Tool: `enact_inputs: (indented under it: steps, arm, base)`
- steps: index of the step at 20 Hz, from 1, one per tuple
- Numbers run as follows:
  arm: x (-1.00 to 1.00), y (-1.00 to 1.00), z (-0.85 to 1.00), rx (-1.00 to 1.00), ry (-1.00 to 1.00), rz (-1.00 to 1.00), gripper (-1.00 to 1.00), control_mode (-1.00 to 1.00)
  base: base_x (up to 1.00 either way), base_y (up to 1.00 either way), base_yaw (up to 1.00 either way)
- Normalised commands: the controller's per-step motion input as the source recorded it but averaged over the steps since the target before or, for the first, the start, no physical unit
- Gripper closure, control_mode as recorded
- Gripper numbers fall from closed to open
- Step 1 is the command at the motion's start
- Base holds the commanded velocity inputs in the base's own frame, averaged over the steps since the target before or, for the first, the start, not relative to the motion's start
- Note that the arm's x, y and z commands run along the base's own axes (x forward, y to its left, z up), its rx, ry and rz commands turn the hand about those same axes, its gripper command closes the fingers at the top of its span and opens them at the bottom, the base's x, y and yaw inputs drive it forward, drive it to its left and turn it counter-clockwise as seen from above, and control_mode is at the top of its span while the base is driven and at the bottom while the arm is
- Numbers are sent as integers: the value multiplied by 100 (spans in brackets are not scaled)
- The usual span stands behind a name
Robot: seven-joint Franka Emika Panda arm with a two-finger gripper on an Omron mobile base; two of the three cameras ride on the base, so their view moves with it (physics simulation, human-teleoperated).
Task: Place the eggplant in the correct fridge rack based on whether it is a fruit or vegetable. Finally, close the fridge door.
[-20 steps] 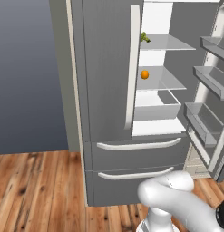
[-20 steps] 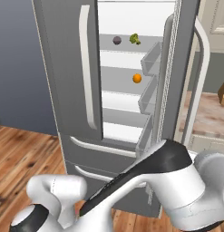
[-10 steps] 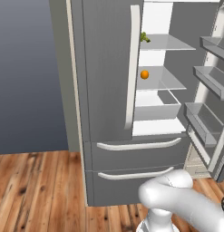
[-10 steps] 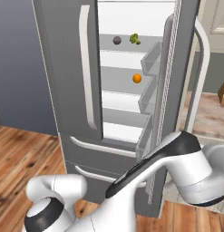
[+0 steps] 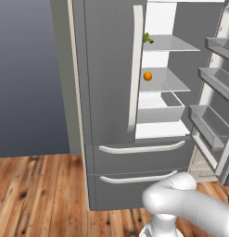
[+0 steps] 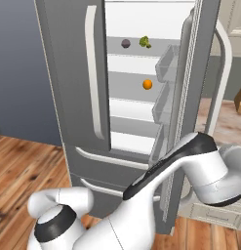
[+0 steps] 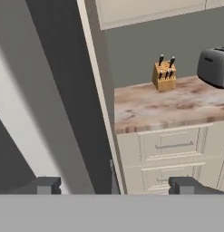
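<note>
Left base view: fridge [image 5: 111,92] standing with right door [image 5: 218,83] swung wide open, left door shut. Broccoli [image 5: 148,38] peeking out at the near edge of the top rack [image 5: 174,44]; orange [image 5: 148,76] on the shelf just below. Eggplant hidden here behind the closed left door. Arm's white elbow low at the bottom right.

Right base view: eggplant [image 6: 126,43] sitting on the top rack [image 6: 136,49], near the broccoli [image 6: 145,42] but apart from it, nothing touching it. Orange [image 6: 148,84] 1 shelf down. Arm reaching around the outer side of the open door [image 6: 190,112], hand out past the door's edge.

Hand view: gripper [image 7: 115,185] empty, 2 fingertips [image 7: 43,184] set wide apart with nothing between them. Door edge [image 7: 97,99] running up just in front of the gap. Beyond it, a counter [image 7: 172,106] with a knife block [image 7: 164,74] and a toaster [image 7: 214,65], drawers underneath.

Judgement on progress: step 1 looks finished, eggplant lying free on the rack alongside the other vegetable. Step 2 not yet done: door wide open. Likely next, a push on the door's outer face to swing it shut, taking care not to slip off the narrow edge.
</note>
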Motion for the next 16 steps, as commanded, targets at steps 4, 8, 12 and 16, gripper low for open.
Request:
enact_inputs:
  steps: [4,8,12,16]
  arm:
    - [60,27,0,0,0,4,-100,-100]
    - [8,89,3,0,0,13,-100,-100]
    - [23,100,11,0,0,21,-100,-100]
    - [40,100,11,0,-4,18,-100,-100]
  base:
    - [0,0,0]
    - [0,0,0]
    - [0,0,0]
    - [0,0,0]
